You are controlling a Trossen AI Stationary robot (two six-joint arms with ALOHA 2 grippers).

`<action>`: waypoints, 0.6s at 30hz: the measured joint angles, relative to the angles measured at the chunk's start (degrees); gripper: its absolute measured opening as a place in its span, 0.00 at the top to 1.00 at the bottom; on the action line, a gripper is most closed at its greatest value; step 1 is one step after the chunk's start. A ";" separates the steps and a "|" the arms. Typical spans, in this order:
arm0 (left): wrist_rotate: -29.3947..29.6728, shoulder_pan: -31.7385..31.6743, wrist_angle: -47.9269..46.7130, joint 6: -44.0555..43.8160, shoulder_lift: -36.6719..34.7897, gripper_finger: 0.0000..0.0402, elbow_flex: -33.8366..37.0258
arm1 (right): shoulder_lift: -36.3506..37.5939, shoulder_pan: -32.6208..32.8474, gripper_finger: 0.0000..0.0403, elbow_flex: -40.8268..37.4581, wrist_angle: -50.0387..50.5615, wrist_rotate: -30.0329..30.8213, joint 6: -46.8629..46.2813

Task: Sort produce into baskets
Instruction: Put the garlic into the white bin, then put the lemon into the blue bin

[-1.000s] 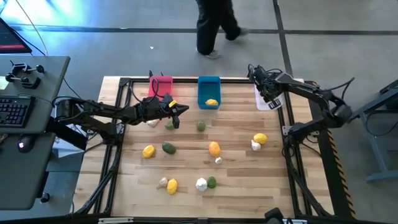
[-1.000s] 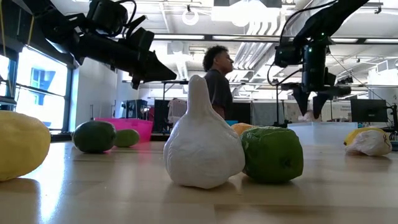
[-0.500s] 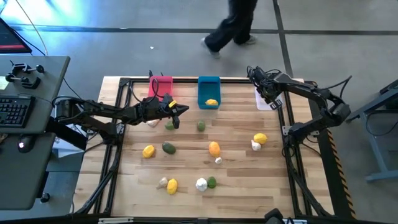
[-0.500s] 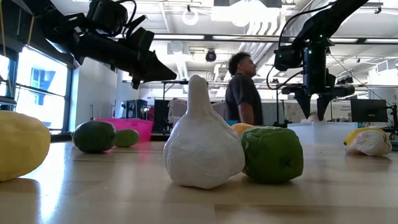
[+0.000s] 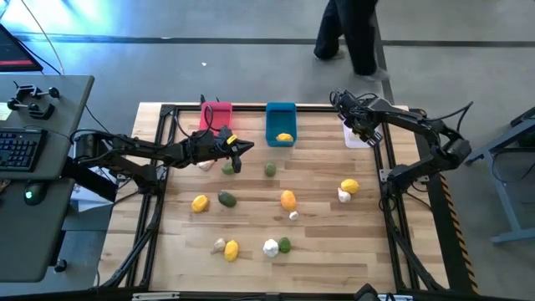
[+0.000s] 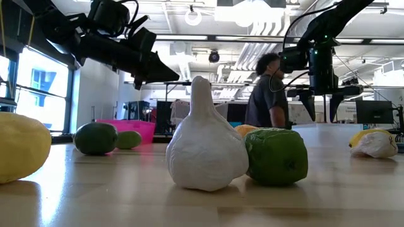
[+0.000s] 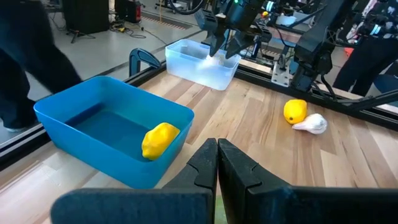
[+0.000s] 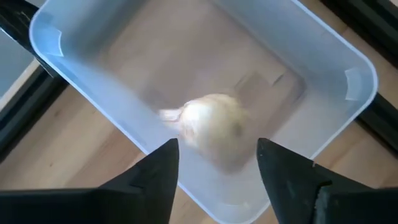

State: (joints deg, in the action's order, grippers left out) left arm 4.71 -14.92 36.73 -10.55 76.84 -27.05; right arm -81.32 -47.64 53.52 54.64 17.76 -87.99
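My right gripper (image 8: 214,171) is open above the pale bin (image 5: 364,140) at the table's far right, touching nothing. A white garlic (image 8: 211,127) shows blurred inside that bin, below the fingers. My left gripper (image 5: 244,149) is shut and empty, held above the table near the pink bin (image 5: 216,114). A green fruit (image 5: 227,169) and a garlic (image 5: 205,165) lie just below it. The blue bin (image 5: 280,111) holds one lemon (image 5: 284,138). Lemons (image 5: 199,202), green fruits (image 5: 270,169) and garlics (image 5: 270,247) lie scattered on the table.
The three bins stand in a row along the far edge, inside a black frame (image 5: 159,167) that runs around the tabletop. A lemon (image 5: 349,186) and a garlic (image 5: 343,196) lie near the right rail. A person (image 5: 351,33) walks behind the table.
My right gripper has stayed over the pale bin and its fingers have spread; the white garlic seen between them earlier is now in the bin. The person behind the table has walked toward the right.
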 joint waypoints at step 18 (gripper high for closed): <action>-0.01 0.00 -0.02 0.22 0.00 1.00 0.00 | 3.55 1.91 0.56 0.00 -2.37 3.68 15.99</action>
State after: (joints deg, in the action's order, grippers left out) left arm 4.70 -14.92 36.71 -10.33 76.84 -27.05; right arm -77.76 -45.73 53.52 52.27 21.44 -72.00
